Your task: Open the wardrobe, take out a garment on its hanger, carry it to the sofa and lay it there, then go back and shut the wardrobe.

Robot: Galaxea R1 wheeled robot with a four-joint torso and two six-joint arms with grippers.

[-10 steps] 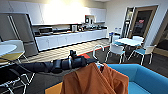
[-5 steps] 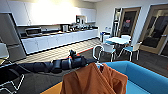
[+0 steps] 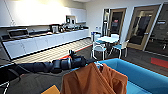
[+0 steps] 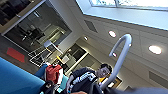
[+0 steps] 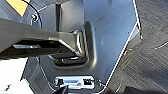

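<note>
Garment, an orange long-sleeved shirt (image 3: 95, 81), hangs from my left gripper (image 3: 93, 62), just beside the bright blue upholstered sofa (image 3: 147, 75), kept aloft; its grip I cannot tell.

Garment (image 3: 93, 81) looks like soft matt orange cloth, its hook (image 4: 119, 58) smooth pale plastic; sofa (image 3: 147, 75) is matt blue fabric, floor (image 5: 147, 57) rough grey carpet.

Dark grey carpeted floor (image 3: 37, 83) is covering the near part of the room, with a pale striped floor strip (image 3: 57, 51) running along the far white kitchen counter (image 3: 45, 41). A bright blue upholstered sofa (image 3: 147, 76) is sitting on it at near right, and a white round table (image 3: 108, 39) with chairs is standing farther back.
</note>
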